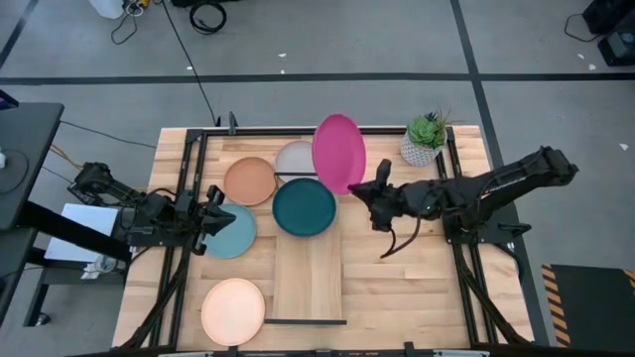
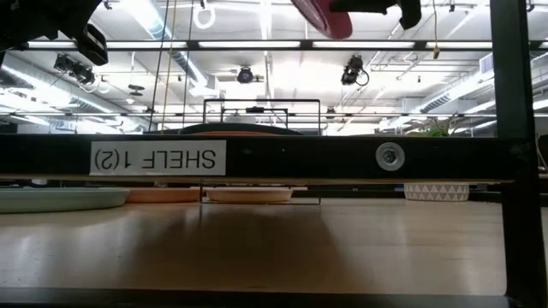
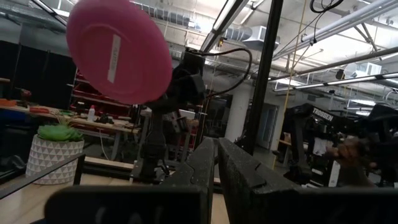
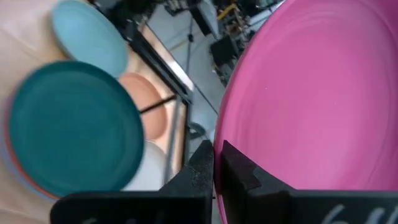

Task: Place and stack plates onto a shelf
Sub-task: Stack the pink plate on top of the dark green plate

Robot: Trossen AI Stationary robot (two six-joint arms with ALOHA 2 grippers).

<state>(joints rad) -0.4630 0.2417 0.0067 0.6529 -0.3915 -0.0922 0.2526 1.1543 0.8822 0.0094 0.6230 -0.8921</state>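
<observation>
While the right gripper grips the magenta plate aloft, the dark teal plate tops the shelf; others wait.

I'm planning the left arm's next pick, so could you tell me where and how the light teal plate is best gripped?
Probably by its rim. The light teal plate lies flat on the table, so only the thin edge offers a pinch. The side facing the left tool looks free; the far side nears the dark teal plate. Come low from the left and clamp across that near rim.
</observation>
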